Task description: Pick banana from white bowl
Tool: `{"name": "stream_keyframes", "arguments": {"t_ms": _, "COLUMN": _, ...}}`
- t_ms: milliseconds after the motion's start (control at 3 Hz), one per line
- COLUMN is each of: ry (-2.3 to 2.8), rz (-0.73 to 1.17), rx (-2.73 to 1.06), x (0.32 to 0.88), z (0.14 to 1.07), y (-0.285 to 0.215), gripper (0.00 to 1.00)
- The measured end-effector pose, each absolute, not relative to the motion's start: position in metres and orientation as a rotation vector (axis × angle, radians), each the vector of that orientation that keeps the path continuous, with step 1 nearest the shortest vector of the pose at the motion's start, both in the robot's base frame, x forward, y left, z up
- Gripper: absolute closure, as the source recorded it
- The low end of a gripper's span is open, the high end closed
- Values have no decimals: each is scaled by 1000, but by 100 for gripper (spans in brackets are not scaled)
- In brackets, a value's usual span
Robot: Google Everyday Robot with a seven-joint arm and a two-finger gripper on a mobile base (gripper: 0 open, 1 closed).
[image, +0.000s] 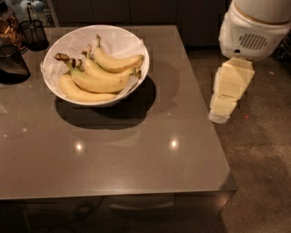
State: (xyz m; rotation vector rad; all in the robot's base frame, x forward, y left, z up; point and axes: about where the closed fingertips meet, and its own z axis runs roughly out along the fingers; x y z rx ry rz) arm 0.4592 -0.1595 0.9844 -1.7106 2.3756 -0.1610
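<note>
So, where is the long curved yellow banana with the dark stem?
The banana lies in the round white bowl, far left on the grey table; the gripper hangs right of the table.

Claw (221, 111): hung beside the table (136, 164), just off its right edge, over the floor (259, 182). Table: grey-brown, glossy, left of claw, bearing two light glints (173, 143). Floor: speckled concrete, beneath claw. Cabinets (136, 11): dark, beyond claw, along the back.

The banana (100, 83) lies in the bowl (120, 42), which sits on the table (136, 164). A cup (34, 34) stands behind and left of the bowl; the gripper (219, 114) hangs to the bowl's right, off the table.
</note>
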Motion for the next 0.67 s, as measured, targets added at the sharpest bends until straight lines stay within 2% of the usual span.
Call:
{"name": "stream_keyframes", "arguments": {"t_ms": 333, "ry": 2373, "rz": -201, "rx": -1702, "x": 485, "z": 995, "y": -111, "gripper": 0}}
{"name": "stream_keyframes", "arguments": {"t_ms": 667, "ry": 2333, "rz": -204, "rx": -1686, "x": 493, "z": 999, "y": -99, "gripper": 0}}
